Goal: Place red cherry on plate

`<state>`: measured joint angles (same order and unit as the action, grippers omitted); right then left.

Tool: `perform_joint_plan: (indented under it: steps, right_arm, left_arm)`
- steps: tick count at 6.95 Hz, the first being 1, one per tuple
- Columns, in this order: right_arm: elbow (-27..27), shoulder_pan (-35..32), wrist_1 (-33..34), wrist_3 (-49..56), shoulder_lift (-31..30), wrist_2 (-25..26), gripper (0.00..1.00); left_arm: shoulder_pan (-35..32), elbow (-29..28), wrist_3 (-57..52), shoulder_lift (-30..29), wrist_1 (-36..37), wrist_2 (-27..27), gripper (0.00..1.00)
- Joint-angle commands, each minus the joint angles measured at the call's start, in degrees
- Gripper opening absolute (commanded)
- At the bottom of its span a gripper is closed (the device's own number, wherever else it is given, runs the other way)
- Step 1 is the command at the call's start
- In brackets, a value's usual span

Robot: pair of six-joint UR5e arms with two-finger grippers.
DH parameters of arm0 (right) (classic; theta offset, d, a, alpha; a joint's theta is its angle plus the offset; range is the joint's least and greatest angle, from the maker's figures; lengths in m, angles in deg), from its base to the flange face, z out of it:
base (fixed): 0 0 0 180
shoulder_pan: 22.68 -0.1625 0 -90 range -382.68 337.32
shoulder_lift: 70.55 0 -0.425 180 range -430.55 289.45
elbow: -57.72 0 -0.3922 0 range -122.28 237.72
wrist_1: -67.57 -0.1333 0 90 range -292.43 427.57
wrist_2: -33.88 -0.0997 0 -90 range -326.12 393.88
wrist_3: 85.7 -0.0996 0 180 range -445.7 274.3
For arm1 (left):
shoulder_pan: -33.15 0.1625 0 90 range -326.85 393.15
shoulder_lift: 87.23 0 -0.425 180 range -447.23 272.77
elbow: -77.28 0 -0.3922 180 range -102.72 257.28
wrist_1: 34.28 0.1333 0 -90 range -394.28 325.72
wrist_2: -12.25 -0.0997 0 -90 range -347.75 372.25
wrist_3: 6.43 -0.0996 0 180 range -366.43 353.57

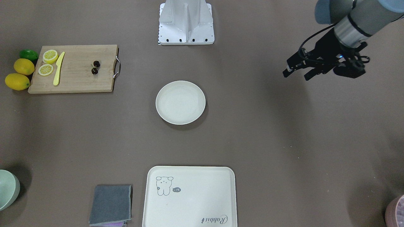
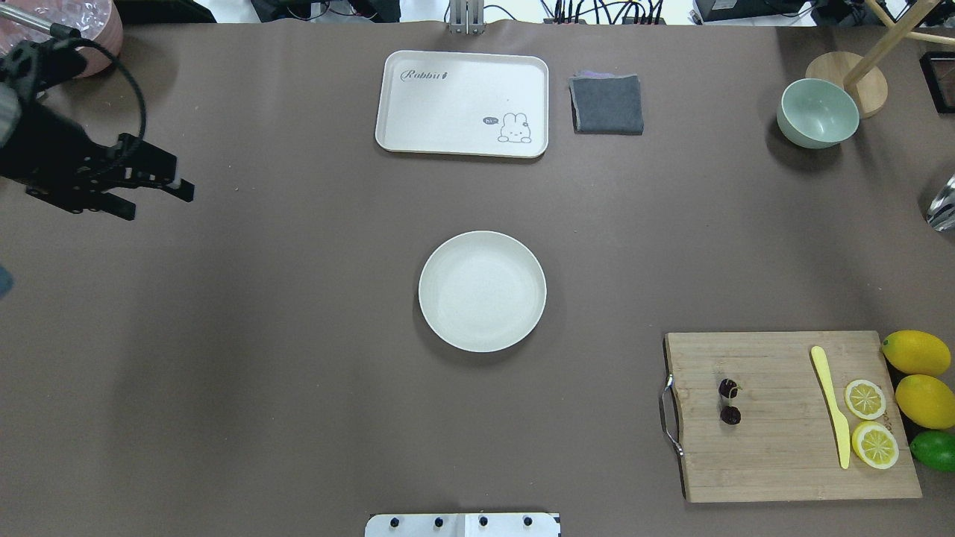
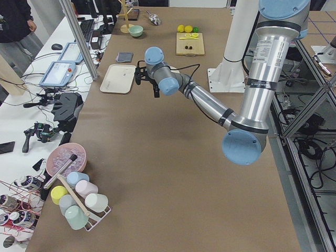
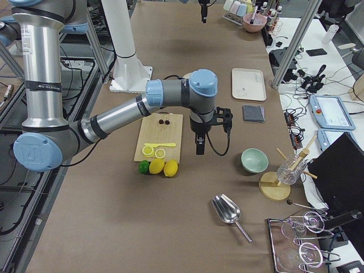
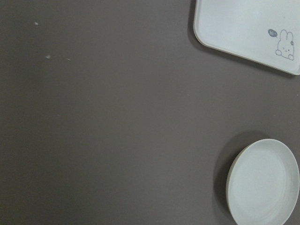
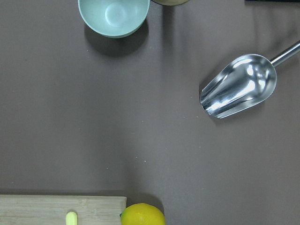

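Observation:
The red cherry (image 1: 95,67) is a pair of small dark fruits lying on the wooden cutting board (image 1: 75,80), also seen in the overhead view (image 2: 729,401). The round cream plate (image 2: 482,291) sits bare at the table's centre, apart from the board, and shows in the left wrist view (image 5: 265,187). My left gripper (image 2: 153,201) hovers far from both at the table's left side, open with nothing between its fingers (image 1: 297,74). My right gripper (image 4: 200,149) shows only in the exterior right view, hanging beside the board's far edge; it is open and empty.
Two lemons (image 2: 921,377), a lime (image 2: 935,450), lemon slices (image 2: 869,421) and a yellow knife (image 2: 832,416) lie on or by the board. A rabbit tray (image 2: 462,103), grey cloth (image 2: 607,104), green bowl (image 2: 818,113) and metal scoop (image 6: 239,86) sit at the far side.

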<state>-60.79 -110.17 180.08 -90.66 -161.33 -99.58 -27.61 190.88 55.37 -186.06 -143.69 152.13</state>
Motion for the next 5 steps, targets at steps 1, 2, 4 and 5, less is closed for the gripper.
perform_joint_plan:
  steps: [1, 2, 4, 5]
  right_arm:
    - [-5.6, 9.2, -2.5, -14.4, 0.5, 2.0, 1.0]
    - [-6.9, 15.8, -6.0, -23.9, 1.5, 2.4, 1.0]
    - [-7.5, 25.9, -13.7, -33.8, 1.3, 6.3, 1.0]
    - [-8.8, 33.5, -15.8, -41.0, 1.3, 12.1, 1.0]
  left_arm:
    - [-2.3, 0.9, -1.9, 2.9, -0.3, 1.5, 0.99]
    - [-2.0, 0.0, -2.0, 3.4, -0.4, 1.4, 0.99]
    - [-2.1, -1.9, -9.5, 3.7, -0.3, 1.0, 0.99]
    - [-2.2, -3.2, -11.6, 3.8, -0.4, 0.9, 0.99]
